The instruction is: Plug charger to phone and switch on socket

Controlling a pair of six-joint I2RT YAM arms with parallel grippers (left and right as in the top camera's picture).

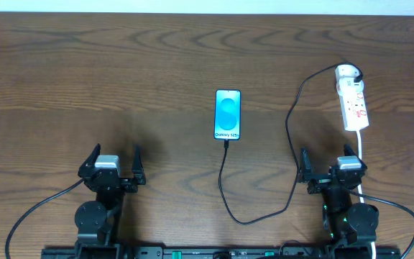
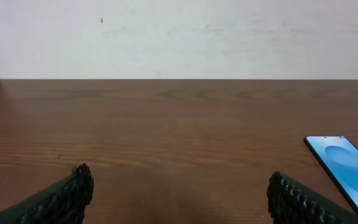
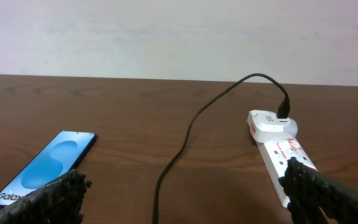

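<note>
The phone lies flat mid-table with its blue screen up and the "Galaxy S25+" text at its near end. It also shows in the left wrist view, phone, and in the right wrist view, phone. The black charger cable runs from the phone's near end in a loop up to the white adapter on the far end of the socket. From here I cannot tell whether the tip is seated in the phone. The left gripper and right gripper rest open and hold nothing.
The socket's white cord trails toward the near edge, beside the right arm. In the right wrist view the charger cable crosses between the open fingers, and the socket lies just beyond the right fingertip. A pale wall backs the table.
</note>
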